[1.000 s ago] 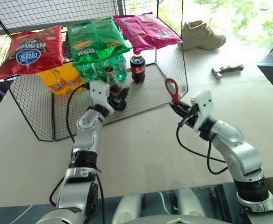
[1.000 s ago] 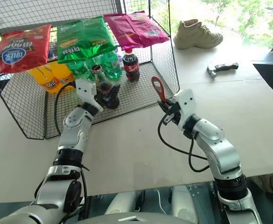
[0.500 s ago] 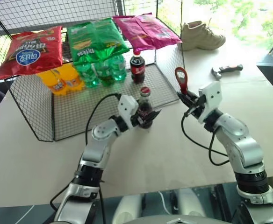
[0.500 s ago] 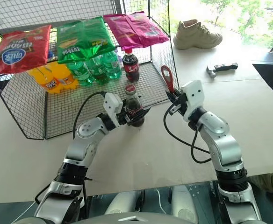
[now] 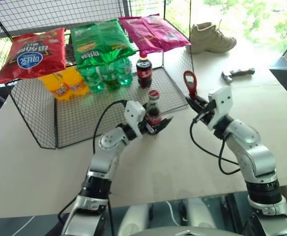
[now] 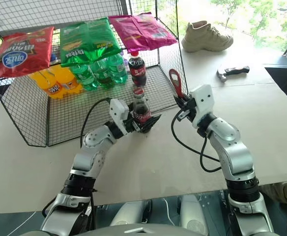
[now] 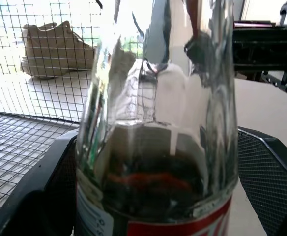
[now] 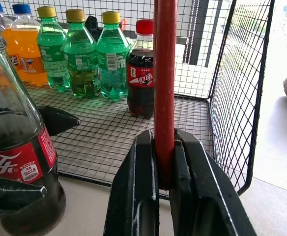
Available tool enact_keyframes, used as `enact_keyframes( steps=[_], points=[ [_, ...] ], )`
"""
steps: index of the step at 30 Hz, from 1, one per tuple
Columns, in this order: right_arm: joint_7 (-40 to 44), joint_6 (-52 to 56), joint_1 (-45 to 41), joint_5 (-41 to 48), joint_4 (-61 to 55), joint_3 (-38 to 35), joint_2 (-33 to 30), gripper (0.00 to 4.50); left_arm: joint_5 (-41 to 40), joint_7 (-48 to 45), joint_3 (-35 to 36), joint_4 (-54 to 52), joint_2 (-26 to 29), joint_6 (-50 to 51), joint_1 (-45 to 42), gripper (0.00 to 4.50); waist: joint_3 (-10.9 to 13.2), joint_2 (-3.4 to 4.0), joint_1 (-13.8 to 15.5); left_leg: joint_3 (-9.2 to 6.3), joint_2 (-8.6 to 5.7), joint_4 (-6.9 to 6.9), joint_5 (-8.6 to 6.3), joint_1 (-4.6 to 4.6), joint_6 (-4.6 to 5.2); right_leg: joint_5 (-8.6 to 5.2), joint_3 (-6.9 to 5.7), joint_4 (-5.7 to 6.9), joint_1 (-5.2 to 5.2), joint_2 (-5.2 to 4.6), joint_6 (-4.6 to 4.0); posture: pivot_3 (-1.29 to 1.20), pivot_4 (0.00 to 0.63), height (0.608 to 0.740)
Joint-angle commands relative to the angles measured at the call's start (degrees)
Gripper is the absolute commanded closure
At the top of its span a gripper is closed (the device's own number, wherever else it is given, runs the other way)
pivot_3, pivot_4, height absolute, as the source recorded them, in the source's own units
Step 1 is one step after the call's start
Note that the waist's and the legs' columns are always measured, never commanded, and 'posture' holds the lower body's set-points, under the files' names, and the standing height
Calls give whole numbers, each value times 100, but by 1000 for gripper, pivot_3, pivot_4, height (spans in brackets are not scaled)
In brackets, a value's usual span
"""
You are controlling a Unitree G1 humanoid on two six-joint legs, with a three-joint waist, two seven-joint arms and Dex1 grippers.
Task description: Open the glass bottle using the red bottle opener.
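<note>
Moved since a second ago: left claw (image 5: 159, 126) and bottle (image 5: 153, 109), from among the drinks on the rack (image 5: 40, 129) floor out to its front edge; opener (image 5: 190, 84) raised slightly with the right claw (image 5: 195, 105).

Bench (image 5: 148, 167): pale top, carrying the rack at rear left, a beige shoe (image 5: 211, 38) at rear right, a grey-black tool (image 5: 238, 73) near the right edge.

Rack: black wire mesh, open to the front. Red (image 5: 31, 53), green (image 5: 101, 41) and pink (image 5: 154, 30) snack bags on its upper shelf. Orange (image 5: 62, 83), green (image 5: 106, 73) and cola (image 5: 144, 70) plastic bottles in a row at the back of its floor.

Bottle: upright between the spread fingers (image 7: 269, 172) of the left claw, red cap on, dark liquid below the neck, red label facing front. Fingers set wide on either side of the label; contact with the glass not discernible.

Opener: upright, ring head uppermost, handle pinched at its lower end between the closed fingers (image 8: 136, 196) of the right claw. Held just right of the bottle, apart from the cap, ring head above cap level.
</note>
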Motion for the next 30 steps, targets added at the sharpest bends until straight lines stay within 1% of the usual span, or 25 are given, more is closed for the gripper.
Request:
enact_keyframes(
  steps=[1,9,20,21,23,30],
  points=[
    [-7,-107,-43,12,-116,-32,33,4500,-246,40,178,-381,-62,-52,-180,9,0,0,3,0,0,2,0,1,0,0,-1,0,3,0,0,0,150,740],
    [21,-129,-71,9,-46,-39,58,4500,-339,118,254,-537,-82,19,-274,9,0,0,1,-2,-1,12,-1,4,1,2,-3,1,11,1,3,0,150,740],
    [27,-133,-102,0,-15,-23,72,4500,-283,9,172,-448,-56,8,-201,9,0,0,0,-2,-1,13,-1,4,1,2,-2,2,11,2,3,0,150,740],
    [25,-131,-103,-1,-17,-20,74,4500,-272,-2,168,-439,-50,1,-204,506,0,0,0,-2,-1,13,-1,4,1,2,-2,2,11,2,3,0,150,740],
    [21,-126,-110,0,-22,-16,81,4500,-202,-31,153,-404,-9,-32,-195,1204,0,0,0,-2,-1,13,-1,4,1,2,-2,2,11,2,3,0,150,740],
    [39,-124,-127,5,-15,-8,78,4500,-158,-55,208,-280,39,-143,-172,1204,0,0,0,-2,-1,14,-1,4,1,2,-2,2,11,1,3,0,150,740]
  ],
)
